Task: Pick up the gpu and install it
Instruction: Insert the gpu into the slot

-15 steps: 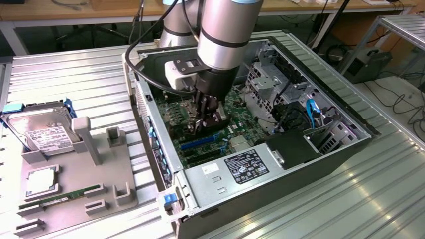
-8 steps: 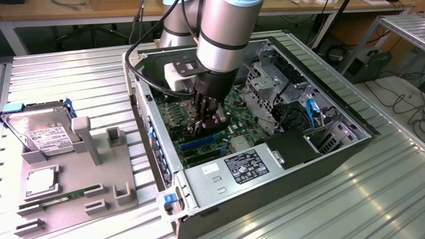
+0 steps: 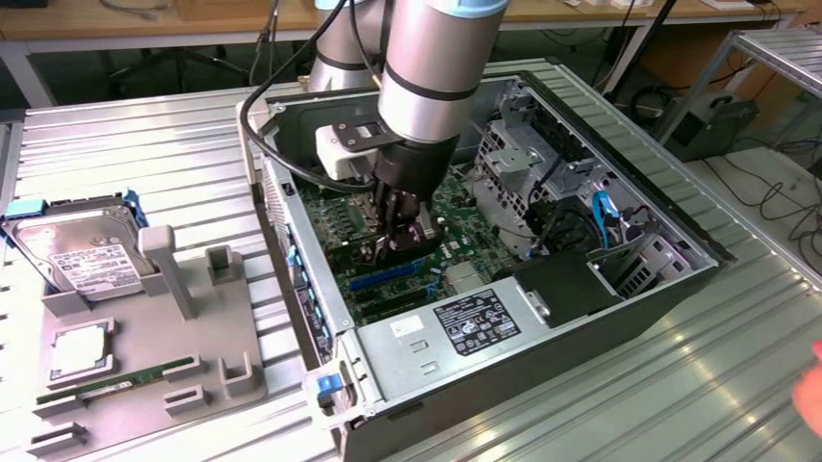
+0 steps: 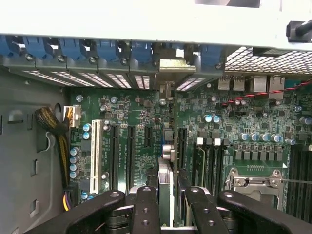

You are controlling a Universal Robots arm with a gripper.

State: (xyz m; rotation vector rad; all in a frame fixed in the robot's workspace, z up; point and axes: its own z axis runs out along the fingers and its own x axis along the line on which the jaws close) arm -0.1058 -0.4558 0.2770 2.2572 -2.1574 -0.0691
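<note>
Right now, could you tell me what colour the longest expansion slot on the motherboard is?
White; the slot shows best in the wrist view.

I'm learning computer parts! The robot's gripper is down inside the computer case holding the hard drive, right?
Not quite. The gripper is down inside the computer case, but it holds the gpu, a thin card seen edge-on between its fingers in the wrist view. The hard drive lies outside on the grey holder, as the exterior view shows.

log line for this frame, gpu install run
phase: insertion | gripper: inside open PC case, shut on gpu | gpu: edge-on over motherboard slots, bracket toward rear slot covers | seated: cannot tell
</note>
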